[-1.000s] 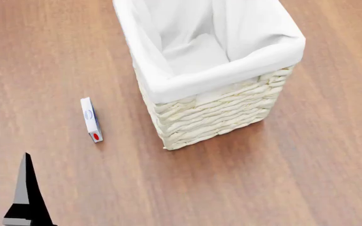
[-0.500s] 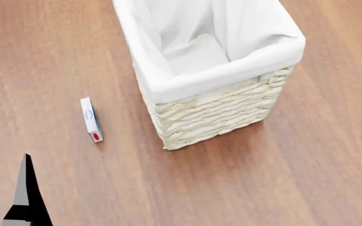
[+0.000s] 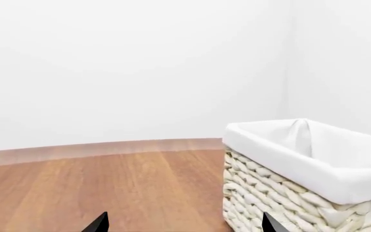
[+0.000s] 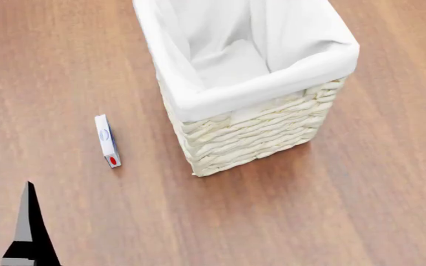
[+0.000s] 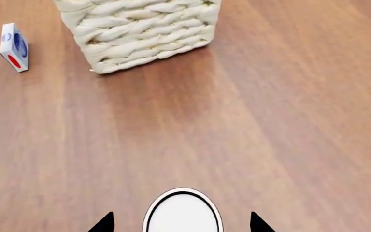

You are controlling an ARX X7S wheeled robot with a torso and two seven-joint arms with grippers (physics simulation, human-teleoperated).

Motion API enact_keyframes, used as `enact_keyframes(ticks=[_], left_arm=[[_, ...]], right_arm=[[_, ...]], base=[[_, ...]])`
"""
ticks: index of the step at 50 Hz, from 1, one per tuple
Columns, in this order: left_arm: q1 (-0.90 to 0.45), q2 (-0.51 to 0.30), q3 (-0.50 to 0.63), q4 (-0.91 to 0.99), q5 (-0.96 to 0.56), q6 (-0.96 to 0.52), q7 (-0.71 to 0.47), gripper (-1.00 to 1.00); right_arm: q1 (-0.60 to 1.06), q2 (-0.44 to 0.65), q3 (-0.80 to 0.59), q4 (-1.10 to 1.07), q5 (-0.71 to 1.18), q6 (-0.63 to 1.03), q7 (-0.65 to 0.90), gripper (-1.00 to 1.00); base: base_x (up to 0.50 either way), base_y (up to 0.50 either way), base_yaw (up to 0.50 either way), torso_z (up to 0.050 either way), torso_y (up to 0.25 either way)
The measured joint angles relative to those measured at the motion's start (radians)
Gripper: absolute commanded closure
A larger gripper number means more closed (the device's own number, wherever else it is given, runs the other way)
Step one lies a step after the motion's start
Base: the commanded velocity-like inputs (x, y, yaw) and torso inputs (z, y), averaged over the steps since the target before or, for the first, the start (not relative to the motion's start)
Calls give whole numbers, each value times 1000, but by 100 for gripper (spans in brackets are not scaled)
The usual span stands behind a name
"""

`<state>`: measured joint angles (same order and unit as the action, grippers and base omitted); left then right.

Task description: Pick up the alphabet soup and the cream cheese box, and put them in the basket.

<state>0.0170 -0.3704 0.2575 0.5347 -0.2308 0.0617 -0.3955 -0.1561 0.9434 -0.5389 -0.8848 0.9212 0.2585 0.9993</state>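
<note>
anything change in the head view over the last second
Barely: the left gripper finger at the bottom edge has slipped slightly lower in view. It grasped and released nothing. The cream cheese box and the basket have not moved on the wooden floor.

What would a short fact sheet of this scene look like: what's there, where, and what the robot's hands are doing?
Surface: brown wooden floor
Basket: wicker basket with white cloth liner, upright; nothing visible inside
Box: small white box with blue logo and red mark, on the wood left of the basket, apart from it
Can: pale round can top between the right gripper fingers
Left gripper: fingers spread, holding nothing
</note>
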Motion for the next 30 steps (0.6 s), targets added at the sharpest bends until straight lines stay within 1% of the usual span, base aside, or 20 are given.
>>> enact_keyframes(ticks=[30], left_arm=[[-1,-5,2,-4,-5,3,-10,-100]], right_arm=[[52,-63,-38,126,-18,16,-79,-100]], base=[[0,0,0,0,0]])
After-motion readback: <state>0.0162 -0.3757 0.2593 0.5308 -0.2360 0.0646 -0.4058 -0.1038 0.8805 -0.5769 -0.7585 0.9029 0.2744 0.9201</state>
